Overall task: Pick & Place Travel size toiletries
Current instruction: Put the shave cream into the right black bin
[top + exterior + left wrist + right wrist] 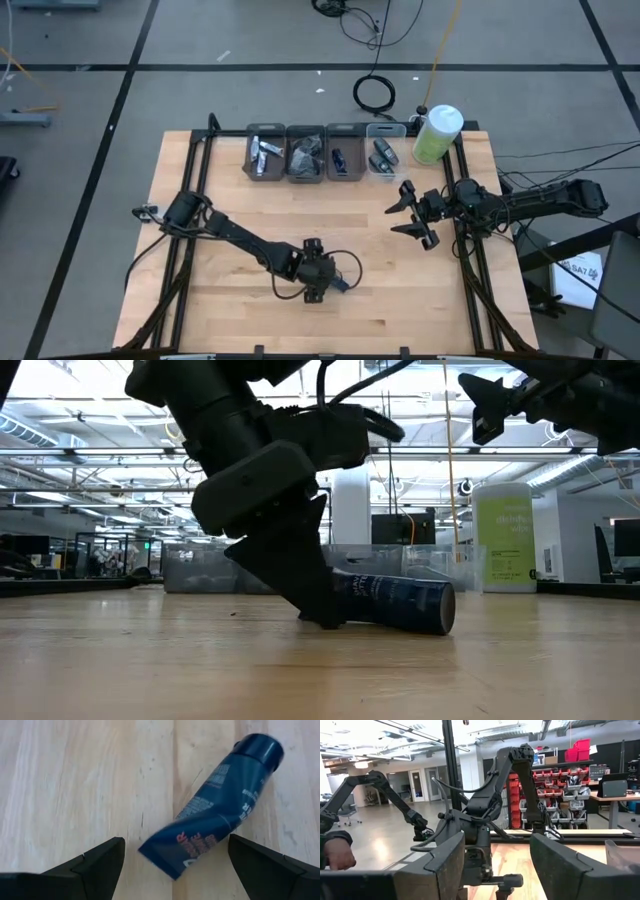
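A dark blue tube (220, 805) with a round blue cap lies flat on its side on the wooden table (230, 290), near the front edge at the middle (343, 284). My left gripper (177, 855) slants down over the tube's flat crimped end, open. One finger stands on each side of that end, and I see no touch. In the low view its fingertips reach the table beside the tube (395, 603). My right gripper (410, 215) hangs open above the table's right side with nothing between its fingers.
Several clear bins (305, 155) holding small toiletries line the far edge. A big green bottle with a white cap (437, 133) stands at the far right corner. Bare wood surrounds the tube. A person's hand (335, 855) shows beyond the table.
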